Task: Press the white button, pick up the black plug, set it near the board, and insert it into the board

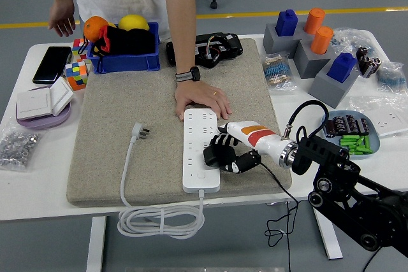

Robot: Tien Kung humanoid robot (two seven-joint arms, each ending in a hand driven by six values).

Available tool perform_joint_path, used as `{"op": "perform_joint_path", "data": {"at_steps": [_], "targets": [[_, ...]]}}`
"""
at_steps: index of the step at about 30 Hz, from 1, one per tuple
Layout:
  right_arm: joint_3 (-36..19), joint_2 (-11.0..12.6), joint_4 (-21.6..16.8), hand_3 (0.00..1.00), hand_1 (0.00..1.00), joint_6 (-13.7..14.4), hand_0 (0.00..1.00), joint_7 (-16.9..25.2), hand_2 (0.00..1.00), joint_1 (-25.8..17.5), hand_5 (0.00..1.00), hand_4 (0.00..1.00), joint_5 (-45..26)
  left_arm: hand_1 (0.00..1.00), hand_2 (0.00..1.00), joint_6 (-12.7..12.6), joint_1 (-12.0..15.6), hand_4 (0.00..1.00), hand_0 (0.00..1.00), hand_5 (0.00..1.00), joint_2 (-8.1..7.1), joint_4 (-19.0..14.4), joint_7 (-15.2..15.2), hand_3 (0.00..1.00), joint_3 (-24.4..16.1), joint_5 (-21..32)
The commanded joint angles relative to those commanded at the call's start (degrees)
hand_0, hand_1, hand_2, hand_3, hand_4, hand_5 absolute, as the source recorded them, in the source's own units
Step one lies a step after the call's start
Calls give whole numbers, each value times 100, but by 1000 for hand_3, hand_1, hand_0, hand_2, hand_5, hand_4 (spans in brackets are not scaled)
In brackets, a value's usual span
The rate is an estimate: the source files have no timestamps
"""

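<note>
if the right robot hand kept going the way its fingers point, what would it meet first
The right robot hand points left, so it would probably meet the white power strip first; it already seems to overlap its right edge.

You won't find any readable text, label, brand, number or sign here. The orange and red band on the white forearm [258,136] of the robot's right arm carries no lettering you can make out.

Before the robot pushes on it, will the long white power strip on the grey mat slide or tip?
The long white power strip probably stays: it lies flat, a person's hand rests at its far end, and the grey felt mat looks grippy. Its coiled white cord may tug.
</note>
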State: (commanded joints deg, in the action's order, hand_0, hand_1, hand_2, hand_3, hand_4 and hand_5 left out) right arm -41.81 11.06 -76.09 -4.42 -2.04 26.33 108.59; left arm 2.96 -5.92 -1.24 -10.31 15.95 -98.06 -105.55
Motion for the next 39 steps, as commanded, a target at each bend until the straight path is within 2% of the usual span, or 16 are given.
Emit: {"op": "perform_joint_path", "data": {"at_steps": [6,7,12,13,18,19,24,25,30,31,36,37,39], "targets": [[-37,8,-2,590,520,-5,499,29,553,-8,2,866,-27,499,498,2,0,580,482,254,0,0,0,588,-11,-14],[-41,8,-4,616,565,-9,530,28,589,-10,52,947,-29,499,499,1,1,581,482,253,1,0,-1,588,-10,-10],[-69,3,-17,616,565,-84,530,25,589,-21,52,947,-36,499,499,1,10,581,482,253,7,0,0,588,-14,-2],[-72,3,-16,647,628,-99,555,29,637,-20,63,984,-46,499,499,0,11,581,482,254,7,0,0,588,-20,-7],[-68,1,-7,647,628,-131,555,37,637,-28,63,984,-73,499,499,1,14,581,482,254,10,0,-2,588,-24,-5],[-63,1,-5,727,691,-131,599,39,688,-30,83,998,-83,499,499,1,16,581,482,254,11,0,-3,588,-21,1],[-74,-2,-7,727,691,-130,599,61,688,-28,83,998,-125,499,499,2,8,581,482,254,16,0,-3,588,-13,13],[-82,-1,-11,754,725,-133,632,65,717,-28,124,998,-134,499,498,4,7,581,482,255,16,0,-1,588,-21,4],[-155,3,-60,754,725,-156,632,76,717,-40,124,998,-179,499,498,9,4,581,482,255,12,0,2,588,-30,-1],[-171,2,-73,765,736,-159,663,77,727,-43,152,998,-181,499,498,10,4,581,482,254,12,0,3,588,-33,-3],[-325,-2,-255,765,736,-181,663,76,727,-89,152,998,-210,499,498,12,8,581,482,254,14,0,3,588,-34,0],[-358,-1,-298,770,757,-182,709,77,736,-103,178,998,-213,499,498,14,7,581,482,254,14,0,5,588,-34,-1],[-474,11,-451,770,757,-183,709,116,736,-177,178,998,-274,499,498,15,5,581,482,254,18,0,2,588,-29,3]]}}
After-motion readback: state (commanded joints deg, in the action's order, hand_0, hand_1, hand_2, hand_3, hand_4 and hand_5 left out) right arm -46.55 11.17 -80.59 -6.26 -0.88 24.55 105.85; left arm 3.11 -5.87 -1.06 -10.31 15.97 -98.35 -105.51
